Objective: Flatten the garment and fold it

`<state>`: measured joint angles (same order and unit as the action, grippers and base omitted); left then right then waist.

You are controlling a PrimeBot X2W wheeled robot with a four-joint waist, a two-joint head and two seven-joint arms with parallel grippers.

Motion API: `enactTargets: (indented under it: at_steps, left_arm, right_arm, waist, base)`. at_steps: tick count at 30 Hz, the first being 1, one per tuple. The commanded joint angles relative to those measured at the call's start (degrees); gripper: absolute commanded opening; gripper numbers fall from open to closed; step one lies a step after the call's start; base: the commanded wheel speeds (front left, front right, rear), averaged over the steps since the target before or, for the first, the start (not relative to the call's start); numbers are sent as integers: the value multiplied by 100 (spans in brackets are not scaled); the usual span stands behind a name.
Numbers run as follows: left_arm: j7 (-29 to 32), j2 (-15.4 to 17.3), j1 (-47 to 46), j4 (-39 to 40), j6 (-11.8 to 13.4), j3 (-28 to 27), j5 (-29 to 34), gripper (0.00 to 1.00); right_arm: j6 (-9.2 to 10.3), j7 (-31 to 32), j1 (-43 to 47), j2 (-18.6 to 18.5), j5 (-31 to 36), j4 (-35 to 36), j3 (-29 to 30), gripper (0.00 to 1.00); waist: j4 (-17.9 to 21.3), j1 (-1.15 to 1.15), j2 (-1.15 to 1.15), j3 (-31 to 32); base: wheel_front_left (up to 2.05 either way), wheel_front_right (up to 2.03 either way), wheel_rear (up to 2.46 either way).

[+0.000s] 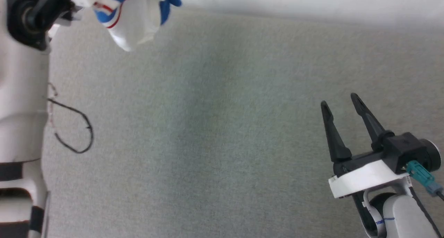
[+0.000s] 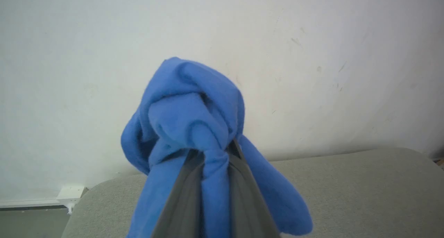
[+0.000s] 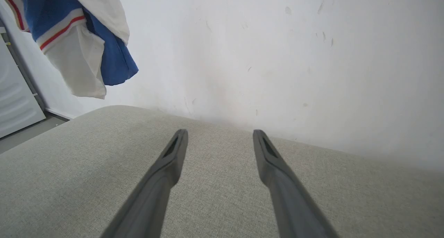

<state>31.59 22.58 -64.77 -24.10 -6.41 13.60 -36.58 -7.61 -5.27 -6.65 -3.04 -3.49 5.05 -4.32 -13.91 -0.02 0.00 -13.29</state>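
Upper left in the head view, the shirt (image 1: 133,19) hangs bunched from the left claw (image 2: 215,151), clamped on a blue fold — a thin pinch could slip; right claw (image 1: 341,101) gapes empty

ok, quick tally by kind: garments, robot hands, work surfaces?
garment: 1
hands: 2, left hand shut on the garment, right hand open
grey surface: 1
total: 4
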Motion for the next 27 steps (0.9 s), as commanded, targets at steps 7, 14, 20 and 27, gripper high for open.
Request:
enactTargets:
  at_steps: [7, 14, 20, 27]
  left_arm:
    - [374, -477, -14, 692, 320, 227, -148, 0]
    - [411, -828, 331, 1029, 538, 459, -164, 0]
    - [-5, -1245, 789, 1175, 648, 763, -32, 0]
    - [-632, -1662, 1436, 991, 564, 1391, 260, 0]
  right_arm:
    - [12, -58, 235, 15, -136, 39, 213, 100]
    - [12, -17, 331, 15, -156, 108, 430, 100]
    - [12, 6, 330, 16, -135, 218, 653, 100]
    - [12, -9, 289, 16, -184, 277, 758, 100]
  waist:
    - [869, 2, 0, 934]
    - [1485, 2, 0, 1044]
    - [1887, 2, 0, 923]
    - [2104, 2, 0, 669]
  base:
    - [0, 0, 0]
    - [0, 0, 0]
    - [0, 0, 0]
    - [0, 0, 0]
